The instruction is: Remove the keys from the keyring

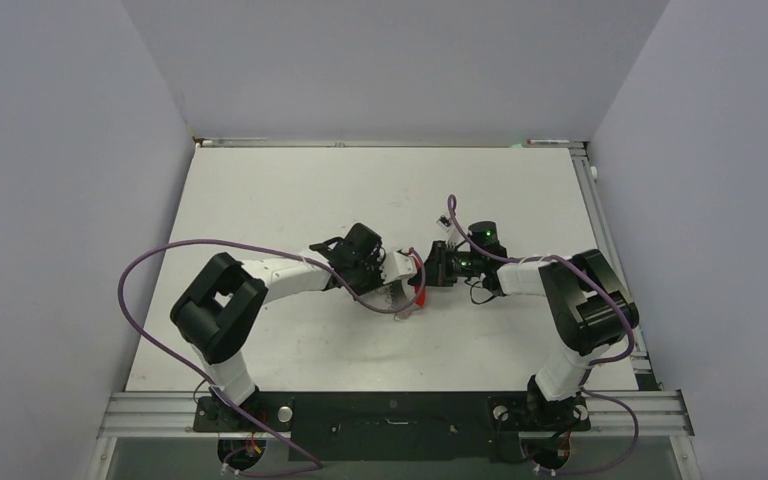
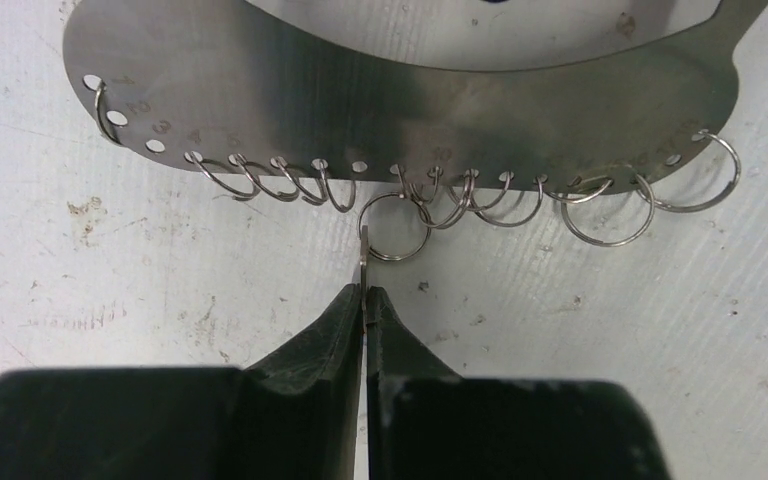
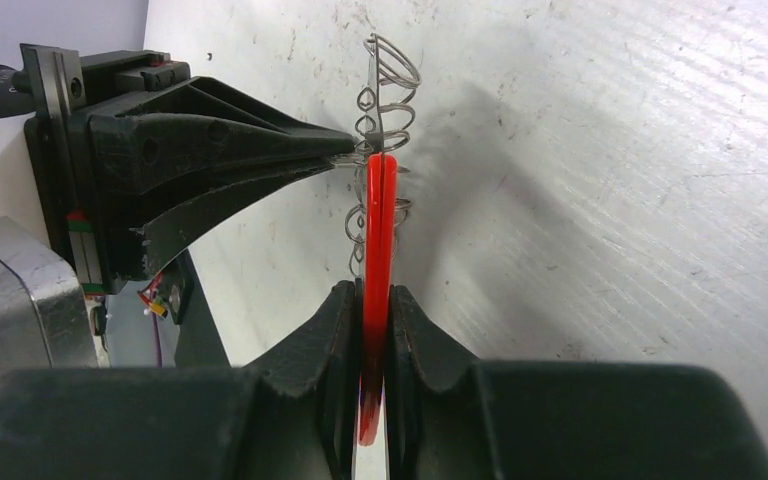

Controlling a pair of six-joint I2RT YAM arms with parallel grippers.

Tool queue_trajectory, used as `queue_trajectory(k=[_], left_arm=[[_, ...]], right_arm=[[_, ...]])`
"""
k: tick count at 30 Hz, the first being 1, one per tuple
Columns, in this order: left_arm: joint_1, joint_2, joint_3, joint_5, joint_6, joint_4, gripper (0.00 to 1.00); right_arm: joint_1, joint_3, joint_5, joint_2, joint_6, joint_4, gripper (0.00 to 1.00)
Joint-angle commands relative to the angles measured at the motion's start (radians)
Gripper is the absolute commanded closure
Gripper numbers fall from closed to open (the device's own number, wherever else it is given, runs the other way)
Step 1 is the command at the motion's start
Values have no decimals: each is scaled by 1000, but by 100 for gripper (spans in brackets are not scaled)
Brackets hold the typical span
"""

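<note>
In the right wrist view my right gripper (image 3: 377, 288) is shut on the red curved piece (image 3: 380, 215) of the keyring, seen edge-on and upright. Several wire rings (image 3: 388, 90) hang beside it. My left gripper (image 3: 345, 152) comes in from the left with its tips at those rings. In the left wrist view my left gripper (image 2: 364, 290) is shut on a thin flat silver key (image 2: 362, 258), seen edge-on. The key hangs on a small ring (image 2: 393, 228) under a curved steel plate (image 2: 400, 100) with a row of holes. In the top view both grippers meet mid-table, left (image 1: 405, 272), right (image 1: 428, 268), above the red piece (image 1: 421, 294).
The white table (image 1: 290, 200) is scuffed and walled on the left, back and right. A purple cable (image 1: 160, 255) loops over the left arm, and another purple cable (image 1: 452, 205) rises behind the right wrist. Several more small rings (image 2: 600, 210) hang along the steel plate.
</note>
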Motion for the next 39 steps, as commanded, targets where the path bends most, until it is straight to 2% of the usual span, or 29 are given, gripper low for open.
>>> queue_trajectory(k=[1, 3, 8, 13, 16, 20, 27, 34, 39], left_arm=[[-2, -47, -53, 8, 5, -39, 100], [0, -95, -63, 26, -7, -30, 100], [-4, -130, -31, 25, -16, -75, 100], [-6, -132, -12, 5, 0, -108, 100], [-12, -136, 4, -17, 25, -129, 100], [-16, -141, 49, -45, 62, -173, 100], [-32, -124, 160, -68, 109, -281, 100], [-34, -118, 282, -42, 87, -360, 100], [-33, -106, 383, -14, 53, -423, 100]], right_arm=[[7, 27, 29, -30, -77, -28, 95], [6, 27, 50, -26, -83, -37, 95], [-2, 33, 58, 17, -80, -50, 75], [-15, 33, 58, -2, -92, -53, 45], [-27, 37, 51, -37, -124, -60, 38], [-31, 38, 29, -110, -215, -48, 35], [-36, 26, -21, -245, -477, -19, 35], [-75, 64, -68, -284, -581, -70, 38], [-112, 55, -153, -325, -581, -72, 41]])
